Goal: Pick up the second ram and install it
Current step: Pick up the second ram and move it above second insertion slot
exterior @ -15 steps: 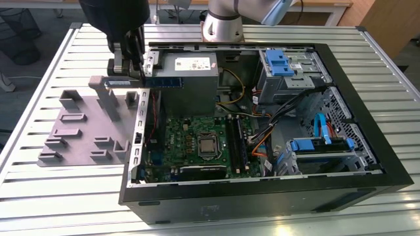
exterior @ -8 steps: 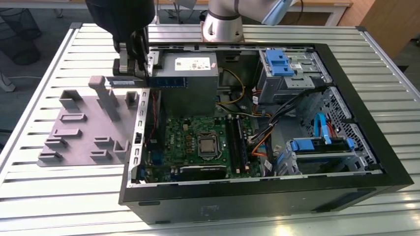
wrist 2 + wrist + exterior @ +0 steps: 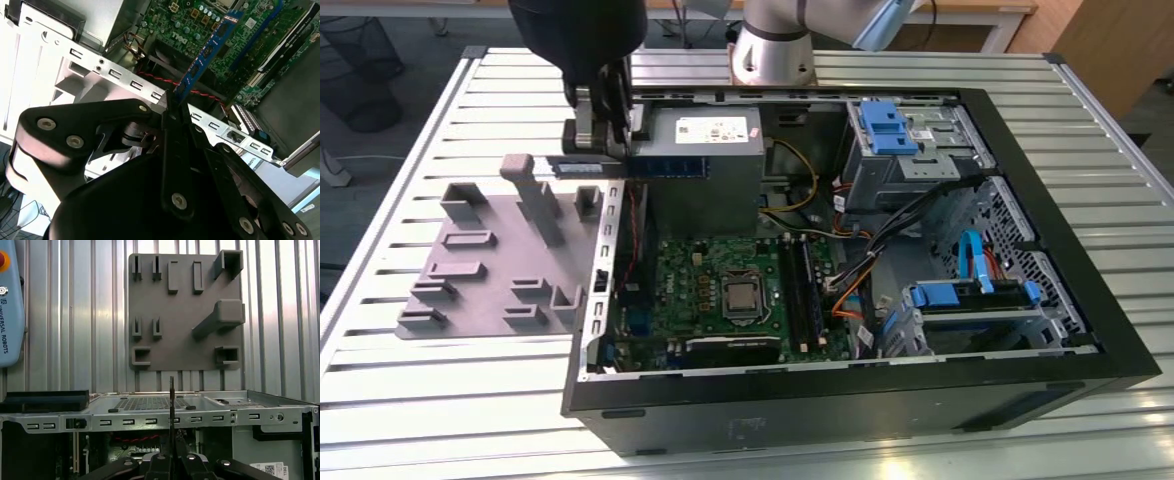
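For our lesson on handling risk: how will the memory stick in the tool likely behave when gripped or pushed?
The second ram is a thin flat board, so probably stiff and light. Most of it juts past the tool, so a sideways push may pivot it. Its bare board looks fragile.

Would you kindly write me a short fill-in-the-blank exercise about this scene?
The tool is ____ on the second ram.
The ram's board is ____.
In the exterior view, the grey fixture block sits to that view's ____ of the computer case.
Missing words: shut; blue; left.
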You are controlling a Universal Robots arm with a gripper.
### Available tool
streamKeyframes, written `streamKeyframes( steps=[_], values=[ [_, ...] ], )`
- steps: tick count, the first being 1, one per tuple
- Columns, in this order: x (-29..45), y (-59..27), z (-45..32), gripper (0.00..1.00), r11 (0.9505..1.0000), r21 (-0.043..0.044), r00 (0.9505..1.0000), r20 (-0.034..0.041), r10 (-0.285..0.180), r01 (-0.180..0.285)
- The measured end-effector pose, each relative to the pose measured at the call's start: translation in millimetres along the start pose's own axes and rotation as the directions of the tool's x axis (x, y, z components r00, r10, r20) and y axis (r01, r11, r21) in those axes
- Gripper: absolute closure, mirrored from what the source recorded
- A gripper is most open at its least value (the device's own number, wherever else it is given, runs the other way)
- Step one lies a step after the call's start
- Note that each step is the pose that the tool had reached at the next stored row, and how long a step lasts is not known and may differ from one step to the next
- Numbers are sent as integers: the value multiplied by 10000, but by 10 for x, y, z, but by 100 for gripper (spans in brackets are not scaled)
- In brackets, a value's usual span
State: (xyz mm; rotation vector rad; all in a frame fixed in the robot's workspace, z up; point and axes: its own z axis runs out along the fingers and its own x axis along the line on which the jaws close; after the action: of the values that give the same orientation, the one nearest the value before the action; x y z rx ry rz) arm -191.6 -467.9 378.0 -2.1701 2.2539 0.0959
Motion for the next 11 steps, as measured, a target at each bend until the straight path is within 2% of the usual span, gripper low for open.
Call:
streamKeyframes(
  steps=[11],
  values=[
    [-6, -144, -5, 86, 10000, 0, 10000, 0, 0, 0]
  ],
)
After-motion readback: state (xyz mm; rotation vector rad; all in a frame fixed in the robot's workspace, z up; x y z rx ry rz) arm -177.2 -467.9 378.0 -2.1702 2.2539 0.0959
